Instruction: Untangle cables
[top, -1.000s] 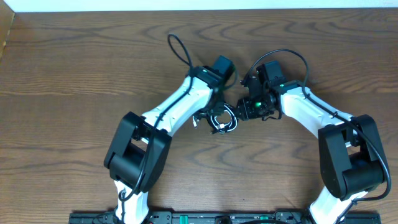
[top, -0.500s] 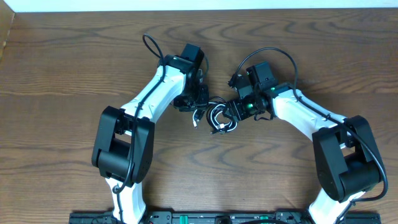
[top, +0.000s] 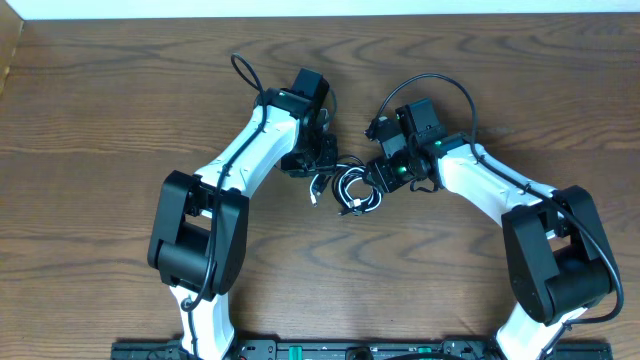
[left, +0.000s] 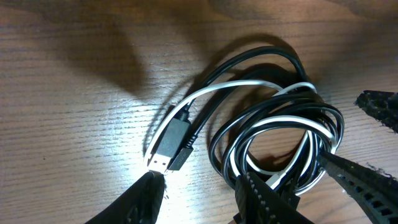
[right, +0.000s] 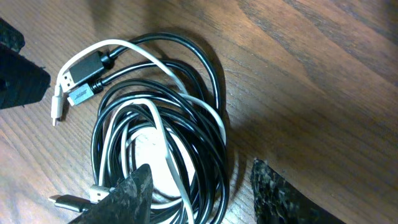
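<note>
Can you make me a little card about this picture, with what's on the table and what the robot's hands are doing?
cables: black and white cords, coiled together in one tangle
plugs: one white and two black, side by side, sticking out of the coil
left gripper: open, low over the wood next to the plugs
right gripper: open, one finger on each side of part of the coil
table: brown wood
untangled: not yet
</note>
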